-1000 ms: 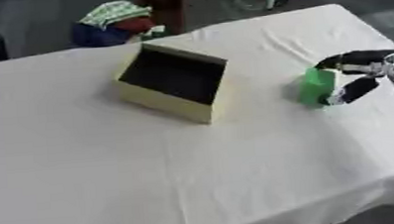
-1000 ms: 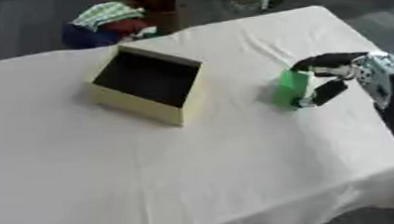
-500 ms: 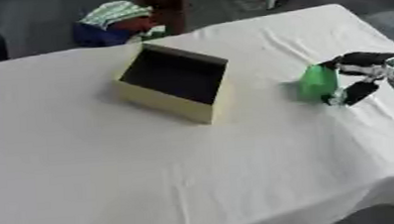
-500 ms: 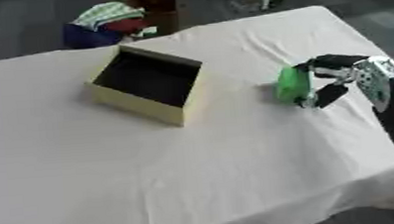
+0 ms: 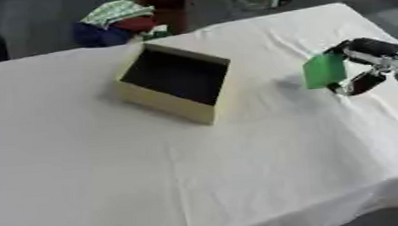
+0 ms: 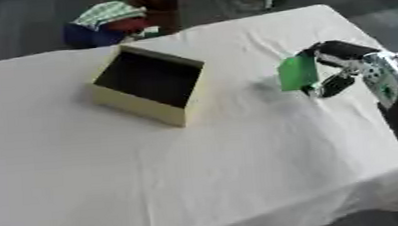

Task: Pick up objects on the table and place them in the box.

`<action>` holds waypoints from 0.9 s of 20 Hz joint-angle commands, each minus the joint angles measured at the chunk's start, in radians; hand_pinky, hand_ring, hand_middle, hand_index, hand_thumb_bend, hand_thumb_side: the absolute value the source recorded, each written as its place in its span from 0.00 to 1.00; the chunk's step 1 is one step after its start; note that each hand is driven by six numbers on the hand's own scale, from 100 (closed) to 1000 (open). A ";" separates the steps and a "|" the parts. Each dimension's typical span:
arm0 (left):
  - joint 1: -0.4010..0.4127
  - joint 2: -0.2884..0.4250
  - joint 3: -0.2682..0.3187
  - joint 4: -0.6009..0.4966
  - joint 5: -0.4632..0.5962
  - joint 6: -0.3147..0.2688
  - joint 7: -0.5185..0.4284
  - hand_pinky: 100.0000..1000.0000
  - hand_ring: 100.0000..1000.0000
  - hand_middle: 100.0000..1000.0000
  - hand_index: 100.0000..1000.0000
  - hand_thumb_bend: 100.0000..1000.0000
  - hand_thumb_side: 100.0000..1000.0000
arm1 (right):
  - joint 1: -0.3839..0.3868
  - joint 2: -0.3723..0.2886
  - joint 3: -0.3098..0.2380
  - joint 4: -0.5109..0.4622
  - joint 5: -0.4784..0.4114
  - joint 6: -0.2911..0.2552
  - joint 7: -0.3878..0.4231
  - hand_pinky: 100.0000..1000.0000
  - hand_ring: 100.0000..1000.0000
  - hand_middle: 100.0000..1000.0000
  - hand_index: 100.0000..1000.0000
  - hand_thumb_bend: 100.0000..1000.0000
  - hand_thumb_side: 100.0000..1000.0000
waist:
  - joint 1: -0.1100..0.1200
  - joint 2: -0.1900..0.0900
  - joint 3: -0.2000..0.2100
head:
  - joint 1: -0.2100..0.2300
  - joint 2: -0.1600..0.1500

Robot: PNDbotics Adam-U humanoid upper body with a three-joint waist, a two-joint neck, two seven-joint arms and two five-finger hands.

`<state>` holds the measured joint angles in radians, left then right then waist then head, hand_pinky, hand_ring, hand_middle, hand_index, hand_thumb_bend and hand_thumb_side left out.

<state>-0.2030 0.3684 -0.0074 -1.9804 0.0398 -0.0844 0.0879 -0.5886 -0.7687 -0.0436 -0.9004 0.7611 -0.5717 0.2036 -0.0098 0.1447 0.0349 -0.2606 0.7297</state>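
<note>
The right hand holds a green object near the right edge of the table, its fingers curled over the top and the thumb below, pinching the object between them. A shadow on the cloth to the object's left suggests it is clear of the surface. The box lies toward the far middle of the table, sitting flat on the cloth so its dark opening faces up. It stands well apart from the held object. The left hand is not visible in either view. Judged step: carrying the green object to the box. Recommended: keep the pinch as it is during the carry, travel left and slightly toward the far edge, keep the object above the box's raised near rim, and release only once it is over the dark opening. Risk noted: brushing the rim could push the light-looking box along the cloth.
</note>
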 commanded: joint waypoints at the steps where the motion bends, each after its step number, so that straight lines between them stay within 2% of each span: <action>1: -0.006 0.022 0.007 -0.020 0.002 0.000 -0.001 0.69 0.50 0.49 0.80 0.00 0.73 | -0.038 -0.031 -0.012 -0.059 -0.050 -0.022 -0.047 0.71 0.84 0.42 0.69 0.00 0.00 | -0.002 -0.016 -0.001 | 0.001 -0.003; 4: -0.006 0.022 0.004 -0.020 0.003 0.001 -0.003 0.69 0.51 0.49 0.80 0.00 0.73 | -0.089 -0.024 0.012 -0.097 -0.094 -0.047 -0.053 0.70 0.84 0.42 0.69 0.00 0.00 | -0.003 -0.021 0.000 | -0.002 0.000; 10: -0.008 0.021 -0.006 -0.020 0.008 0.002 -0.013 0.69 0.51 0.49 0.80 0.00 0.73 | -0.218 0.038 0.088 -0.123 -0.172 -0.070 0.015 0.71 0.83 0.43 0.70 0.00 0.00 | -0.008 -0.032 0.023 | -0.020 0.003; 14: -0.012 0.022 -0.011 -0.020 0.012 0.002 -0.019 0.69 0.51 0.49 0.80 0.00 0.73 | -0.306 0.111 0.135 -0.073 -0.161 -0.070 0.068 0.71 0.83 0.44 0.70 0.00 0.00 | -0.009 -0.032 0.046 | -0.029 0.000; 18: -0.018 0.020 -0.013 -0.020 0.015 0.002 -0.023 0.69 0.50 0.49 0.80 0.00 0.73 | -0.398 0.197 0.154 0.014 -0.108 -0.068 0.125 0.71 0.83 0.45 0.71 0.00 0.00 | -0.009 -0.027 0.070 | -0.030 -0.007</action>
<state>-0.2049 0.3684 -0.0206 -1.9804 0.0519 -0.0810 0.0687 -0.9605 -0.5725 0.1106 -0.9009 0.6376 -0.6390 0.3121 -0.0202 0.1298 0.1068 -0.2887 0.7286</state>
